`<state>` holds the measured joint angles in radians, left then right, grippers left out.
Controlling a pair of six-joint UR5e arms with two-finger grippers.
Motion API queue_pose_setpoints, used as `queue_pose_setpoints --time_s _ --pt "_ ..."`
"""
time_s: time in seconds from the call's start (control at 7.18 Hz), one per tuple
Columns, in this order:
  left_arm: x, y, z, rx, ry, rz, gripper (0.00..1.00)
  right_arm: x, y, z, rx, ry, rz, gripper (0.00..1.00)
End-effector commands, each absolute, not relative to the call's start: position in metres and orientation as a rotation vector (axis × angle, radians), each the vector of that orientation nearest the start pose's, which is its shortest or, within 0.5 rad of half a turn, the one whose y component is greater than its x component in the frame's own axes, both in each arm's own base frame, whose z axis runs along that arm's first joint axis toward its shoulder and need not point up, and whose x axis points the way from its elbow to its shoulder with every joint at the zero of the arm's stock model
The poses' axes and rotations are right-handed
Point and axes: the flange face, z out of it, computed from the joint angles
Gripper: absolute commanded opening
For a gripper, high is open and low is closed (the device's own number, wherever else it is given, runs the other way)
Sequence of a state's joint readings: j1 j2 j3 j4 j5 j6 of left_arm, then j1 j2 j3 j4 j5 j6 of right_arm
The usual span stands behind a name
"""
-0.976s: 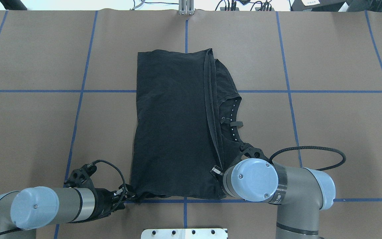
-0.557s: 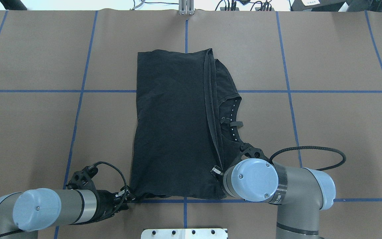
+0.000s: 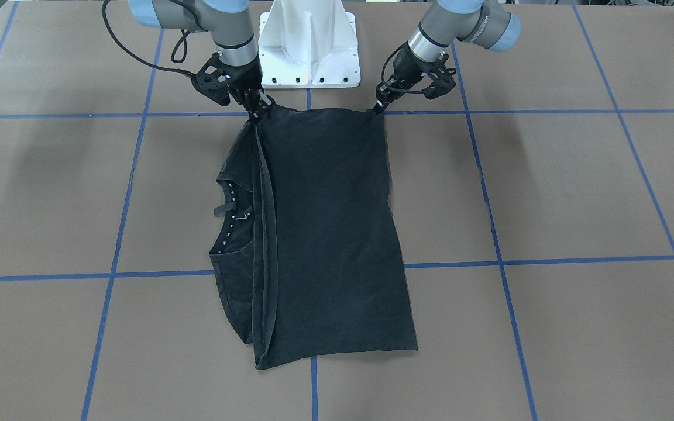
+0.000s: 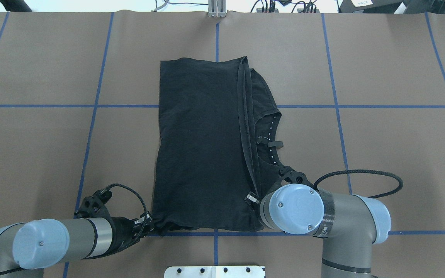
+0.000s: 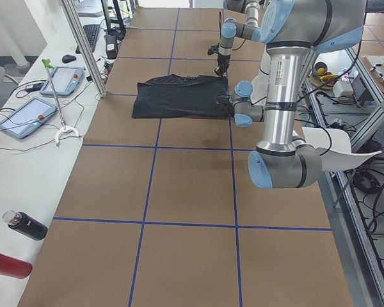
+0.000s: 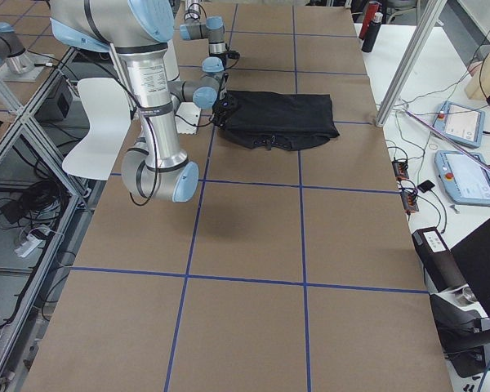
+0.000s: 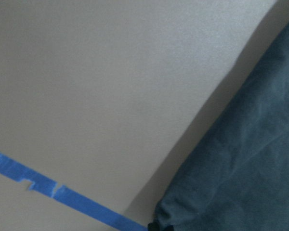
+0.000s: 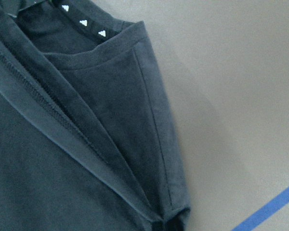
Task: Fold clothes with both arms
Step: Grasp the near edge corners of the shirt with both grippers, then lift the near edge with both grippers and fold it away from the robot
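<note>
**A:** We are looking at one brown surface (image 4: 33,154) carrying one black T-shirt (image 4: 199,146), which is lying partly folded at its centre.

**B:** We are counting two arms. The left tool (image 3: 379,108) is pinching the shirt's 7 o'clock corner, and the right tool (image 3: 257,110) is pinching its 5 o'clock corner.

**A:** We are worrying about uneven lifting. Either thin pinch could be slipping and dropping a corner. The folded-over layer toward 3 o'clock could also be sliding open if one arm is outrunning the other.
</note>
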<state>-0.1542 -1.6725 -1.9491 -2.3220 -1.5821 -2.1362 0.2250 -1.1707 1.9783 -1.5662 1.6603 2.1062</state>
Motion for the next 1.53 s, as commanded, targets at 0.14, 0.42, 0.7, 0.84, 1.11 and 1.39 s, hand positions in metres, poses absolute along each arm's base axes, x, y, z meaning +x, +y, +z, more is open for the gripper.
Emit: queue_pose_setpoints --time_s 0.14,0.42,0.7,0.84,1.11,1.39 --pt "0.477 -0.207 0.328 -0.272 1.257 -0.609 0.0 -0.524 -0.25 0.26 -0.216 -0.825 0.681 0.0" --pt "0.445 -0.199 0.317 -0.281 1.281 -0.598 0.0 -0.496 -0.243 0.256 -0.223 -0.854 0.678 0.0" --pt "0.431 -0.195 0.299 -0.295 1.321 -0.583 0.0 -0.486 -0.241 0.245 -0.233 -0.882 0.671 0.0" --pt "0.421 -0.196 0.282 -0.303 1.357 -0.578 0.0 -0.477 -0.24 0.235 -0.237 -0.91 0.665 0.0" --pt "0.408 -0.238 0.271 -0.214 1.398 -0.592 0.0 -0.443 -0.302 0.226 -0.232 -0.942 0.766 0.0" --pt "0.403 -0.325 0.244 -0.118 1.37 -0.58 0.0 -0.429 -0.399 0.216 -0.309 -0.929 0.861 0.0"
